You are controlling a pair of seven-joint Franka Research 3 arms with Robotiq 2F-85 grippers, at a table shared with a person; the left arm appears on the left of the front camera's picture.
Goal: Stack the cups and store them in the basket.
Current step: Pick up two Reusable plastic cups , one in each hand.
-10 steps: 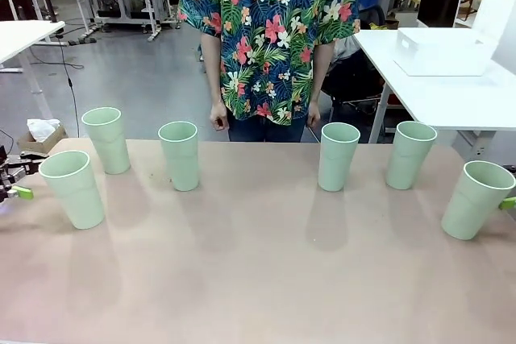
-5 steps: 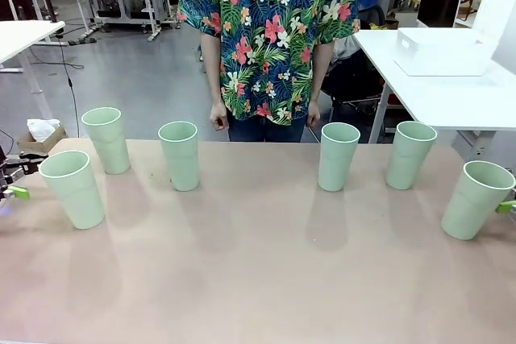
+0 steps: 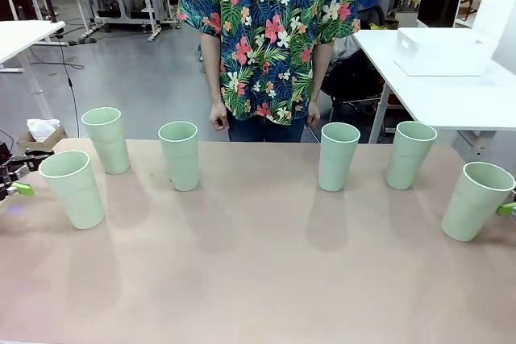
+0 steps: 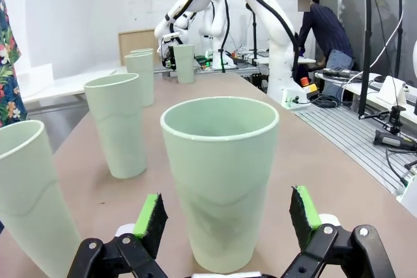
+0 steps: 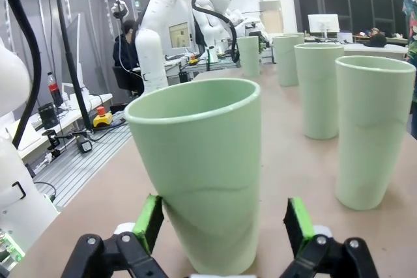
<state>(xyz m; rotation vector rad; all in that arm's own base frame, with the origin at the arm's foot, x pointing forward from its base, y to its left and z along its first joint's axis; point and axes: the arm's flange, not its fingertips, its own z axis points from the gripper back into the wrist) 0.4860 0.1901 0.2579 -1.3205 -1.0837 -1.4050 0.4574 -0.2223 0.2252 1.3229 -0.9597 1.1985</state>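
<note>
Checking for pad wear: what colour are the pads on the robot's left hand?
The left hand's pads are bright green, clearest in the left wrist view.

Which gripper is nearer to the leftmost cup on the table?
Left. The left gripper, open, is just beside the leftmost cup; the right gripper is at the opposite end, by the rightmost cup.

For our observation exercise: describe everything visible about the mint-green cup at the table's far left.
A tall, tapered, pale mint-green matte plastic tumbler, handleless, wider at its rim. It stands upright and empty on the brown table, apart from the neighbouring cup. The open left tool is just short of it, pads not touching.
</note>
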